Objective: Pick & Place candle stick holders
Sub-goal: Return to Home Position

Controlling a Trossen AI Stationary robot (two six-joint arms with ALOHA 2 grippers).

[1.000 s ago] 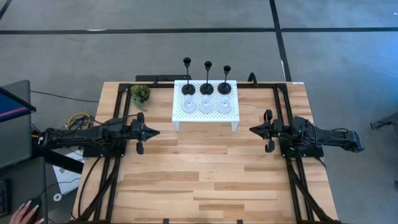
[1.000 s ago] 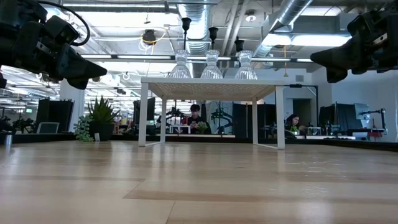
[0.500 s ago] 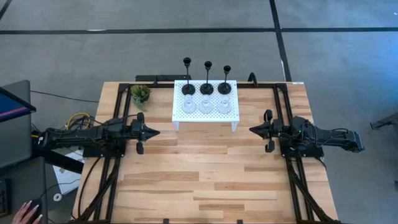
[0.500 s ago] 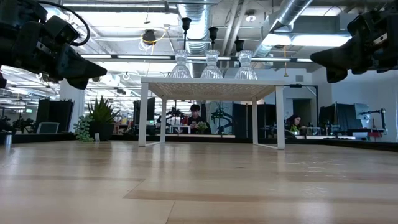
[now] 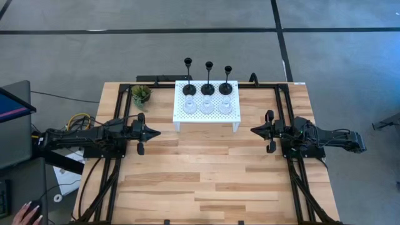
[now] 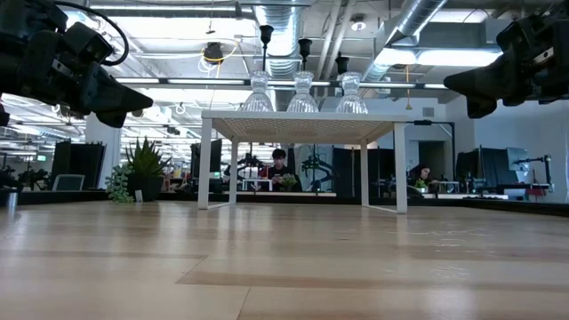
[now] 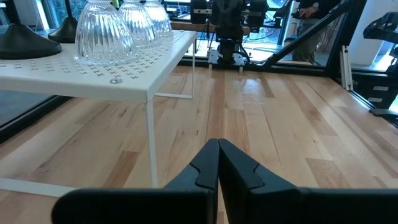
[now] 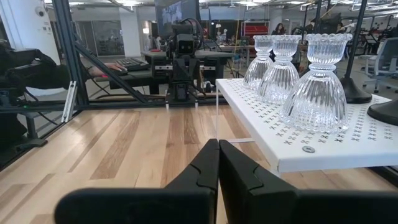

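- The wooden counter (image 5: 206,175) carries everything, and the two dark arms reach in over it, one from each side.
- The white perforated rack (image 5: 206,119) stands on thin legs at the far middle of the counter, a little beyond the line between the two arm tips.
- The left gripper (image 5: 156,132) hovers above the counter to the left of the rack and points toward the middle. Its fingers (image 7: 208,167) are pressed together and hold nothing.
- The right gripper (image 5: 253,130) hovers to the right of the rack and points back at the left one. Its fingers (image 8: 208,167) are also pressed together and empty.
- A small green plant (image 5: 141,94) stands on the counter near the left back corner of the rack.
- The three black candle stick holders (image 5: 207,89) stand upright in a row along the back edge of the rack top.
- The three glass candle stick holders (image 5: 206,106) stand side by side in a second row on the rack top, one just in front of each black one.
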